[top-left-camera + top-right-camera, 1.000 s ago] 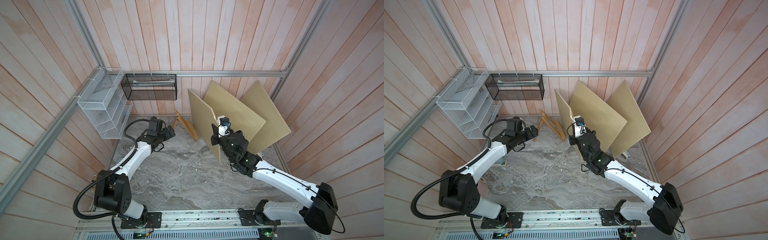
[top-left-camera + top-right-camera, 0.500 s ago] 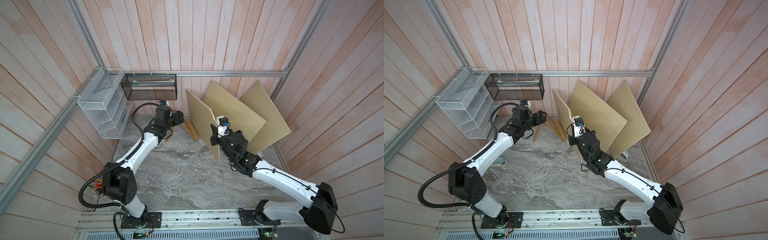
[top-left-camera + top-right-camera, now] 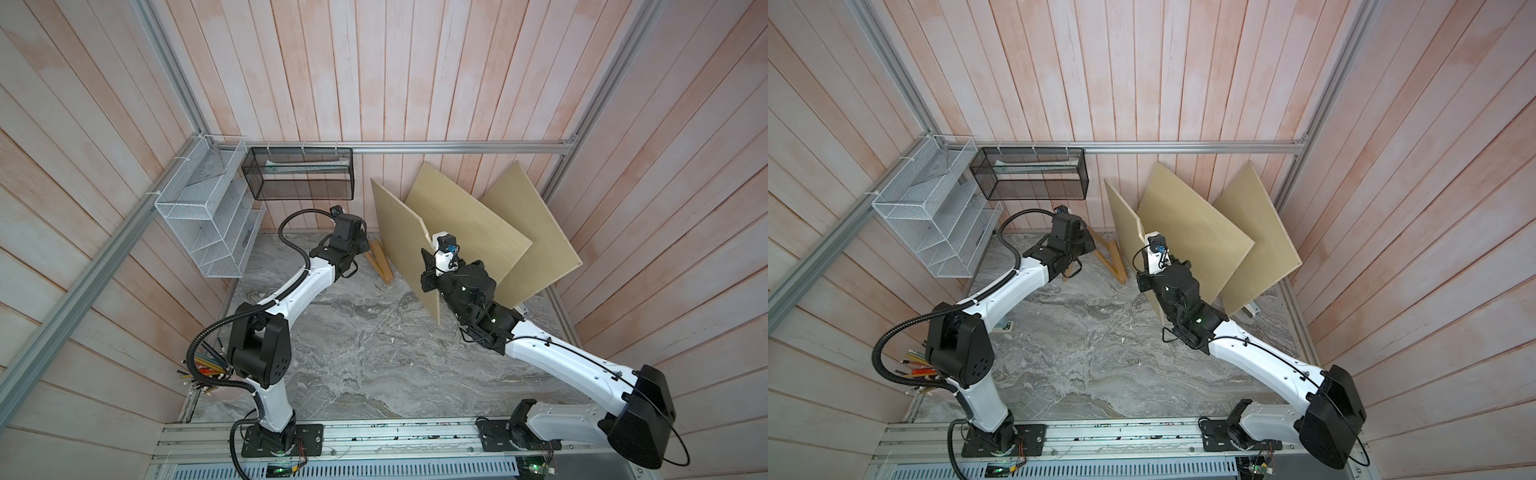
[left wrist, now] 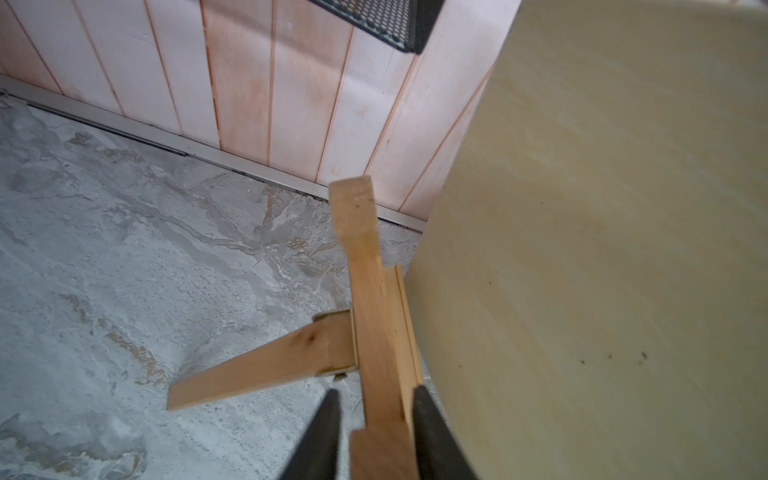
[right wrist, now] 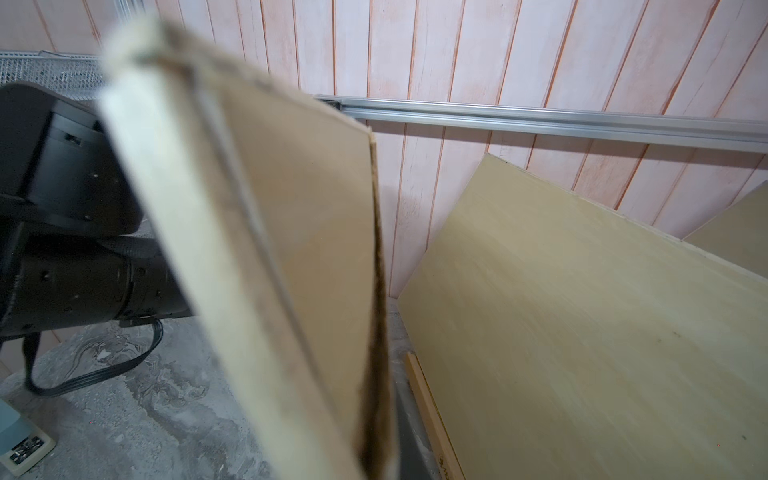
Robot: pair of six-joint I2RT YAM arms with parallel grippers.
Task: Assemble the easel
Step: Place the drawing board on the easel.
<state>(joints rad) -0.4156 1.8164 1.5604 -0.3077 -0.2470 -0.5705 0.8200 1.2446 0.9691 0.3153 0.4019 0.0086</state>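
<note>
Moved a short way from just beside the easel onto it since a second ago, left arm only, with the jaws pulled in from wide open. Now straddling the front bar of the easel [image 4: 374,316] with the left gripper [image 4: 376,390]: one finger [image 4: 426,415] against the wood, a sliver of daylight beside the other, so can't tell whether properly clamped yet.

No change at the right gripper [image 3: 426,259], pinched tight on the edge of a thin board [image 3: 399,232] stood upright on the table [image 3: 353,353].

As for the easel: down on the table by the back wall, squeezed right beside that board.

Handling guess: light, stiff, smooth bare wood, so a bit slippy. Hinged back leg splayed out and probably floppy once lifted. Best grabbed on the front bar close to the hinge, never on the loose leg. Thin slats, tiny hardware, so go gently.
</note>
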